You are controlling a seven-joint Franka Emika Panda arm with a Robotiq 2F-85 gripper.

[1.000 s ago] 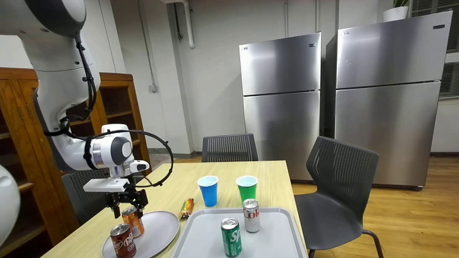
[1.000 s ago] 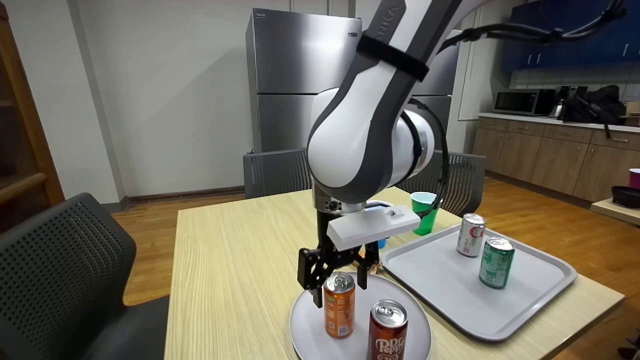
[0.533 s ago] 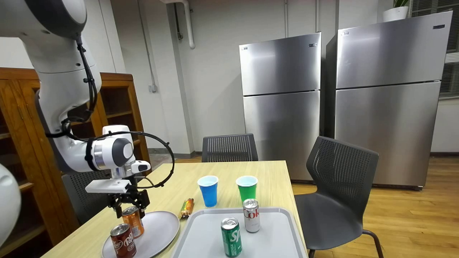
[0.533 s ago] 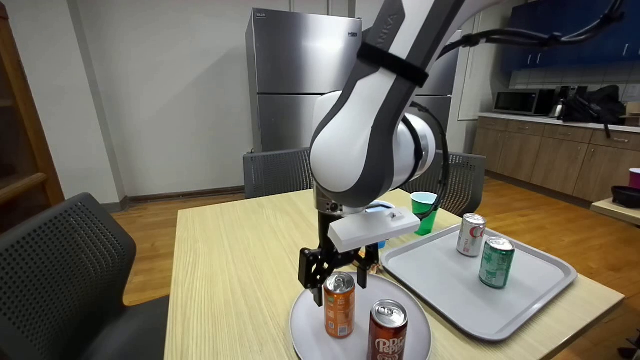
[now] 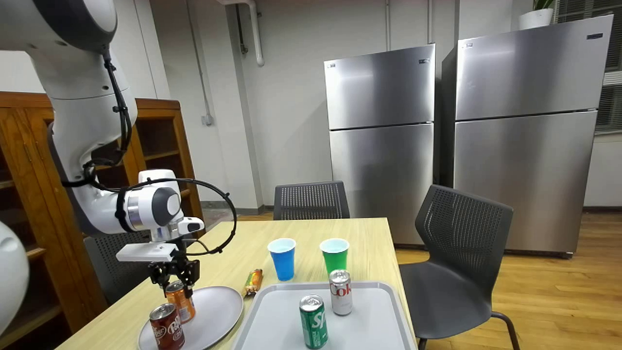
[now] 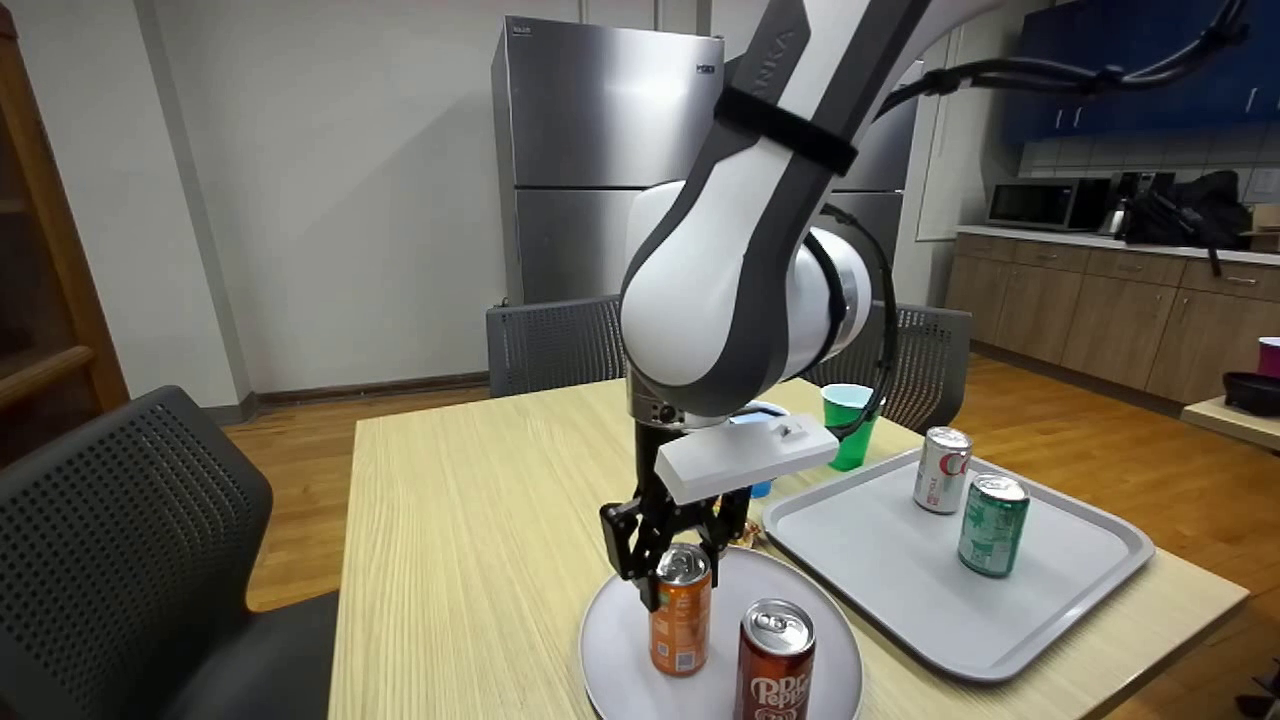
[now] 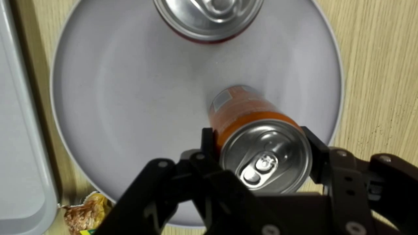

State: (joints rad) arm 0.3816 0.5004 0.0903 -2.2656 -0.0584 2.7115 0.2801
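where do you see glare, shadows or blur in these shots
Wrist view: bright glare on the top of the orange can, its side print too soft to read, and a dark shadow beside the tray; in an exterior view, a pale sheen on a steel refrigerator; in an exterior view, a soft-edged shadow slanting across the wall.

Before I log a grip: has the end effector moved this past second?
Yes: judged against the plate, the end effector has closed inward onto the orange can.
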